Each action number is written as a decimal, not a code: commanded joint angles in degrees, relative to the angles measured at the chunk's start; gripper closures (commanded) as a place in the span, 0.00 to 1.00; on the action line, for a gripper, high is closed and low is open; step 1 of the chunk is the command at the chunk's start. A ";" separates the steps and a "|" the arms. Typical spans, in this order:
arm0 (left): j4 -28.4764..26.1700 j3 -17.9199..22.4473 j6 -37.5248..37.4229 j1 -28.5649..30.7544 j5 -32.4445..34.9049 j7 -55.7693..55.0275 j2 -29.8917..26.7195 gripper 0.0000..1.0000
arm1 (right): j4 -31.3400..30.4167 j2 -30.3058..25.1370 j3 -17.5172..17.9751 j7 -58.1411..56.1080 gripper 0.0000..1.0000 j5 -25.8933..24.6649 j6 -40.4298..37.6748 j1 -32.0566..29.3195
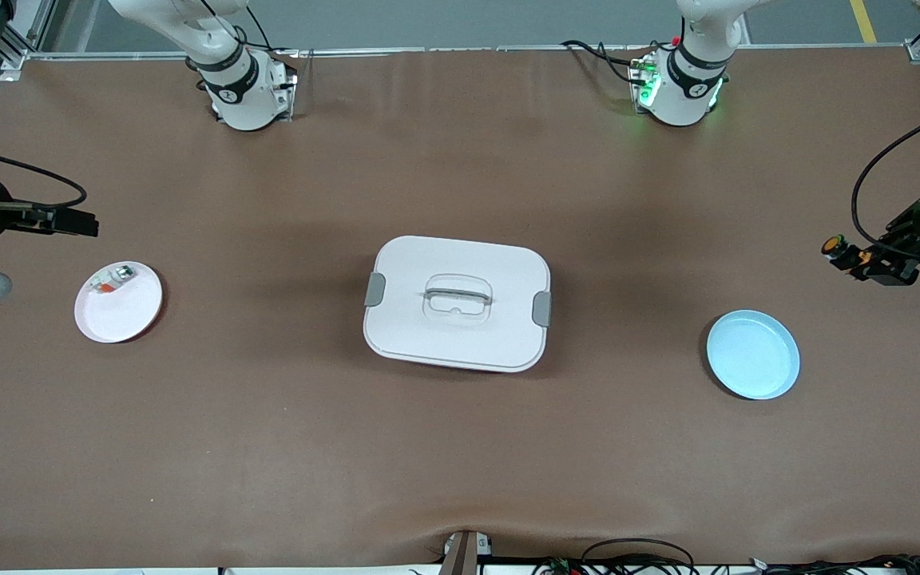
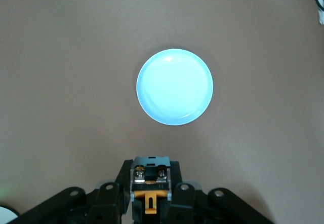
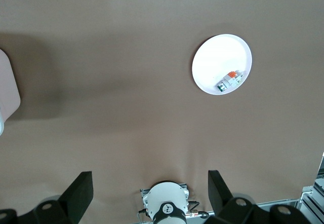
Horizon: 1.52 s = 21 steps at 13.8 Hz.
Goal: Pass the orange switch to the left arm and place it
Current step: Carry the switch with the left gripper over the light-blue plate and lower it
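Front view: blue plate point(image 1: 753, 354) nearest, at 4 o'clock from the box point(image 1: 457, 303). Left gripper point(image 1: 850, 257), clamped on the orange switch point(image 1: 834, 246), hangs over the table at 3 o'clock, switch's long axis pointing boxward. Right gripper point(image 1: 85, 224) waits, spread wide, at 9 o'clock.

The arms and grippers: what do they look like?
Both arms are white with black joint rings and black cables. The left arm's base glows green. The left gripper and right gripper are black, each with two fingers.

The left gripper point(image 2: 148, 193) clamps the orange switch point(image 2: 149, 183) — blue plate point(image 2: 174, 87) below.
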 commanded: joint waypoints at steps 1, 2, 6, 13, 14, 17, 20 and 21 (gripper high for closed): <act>-4.10 -0.42 4.15 0.24 1.27 -5.87 -0.78 0.98 | -0.81 -1.75 0.84 -3.99 0.00 -1.52 -0.15 -0.63; -4.98 -0.42 5.38 0.24 1.45 -6.93 -0.78 0.98 | -0.81 -1.93 0.84 -6.28 0.00 -1.52 -0.15 -0.81; -9.90 -0.33 12.58 0.86 3.37 -11.67 -0.78 0.98 | -0.81 -3.24 0.93 -6.30 0.00 -1.18 -1.38 -1.16; -12.90 -0.33 23.92 2.96 7.95 -19.77 5.01 0.98 | -2.04 -5.53 1.11 -6.30 0.00 -0.82 -3.48 -2.21; -12.82 -0.24 25.07 3.06 7.95 -19.77 6.23 0.98 | -2.83 -5.62 1.02 -6.30 0.00 -0.82 -3.40 -2.30; -12.55 -0.15 29.38 3.06 8.04 -21.87 10.19 0.99 | -3.62 -6.06 0.93 -6.30 0.00 -0.82 -3.05 -2.39; -11.85 -0.15 30.53 2.62 12.15 -25.02 12.92 1.00 | -4.33 -6.24 2.42 -6.30 0.00 -0.47 -2.78 -5.54; -11.50 -0.24 30.53 2.36 14.35 -27.83 13.71 1.00 | -4.33 -6.24 3.38 -6.39 0.00 -0.47 -2.78 -6.68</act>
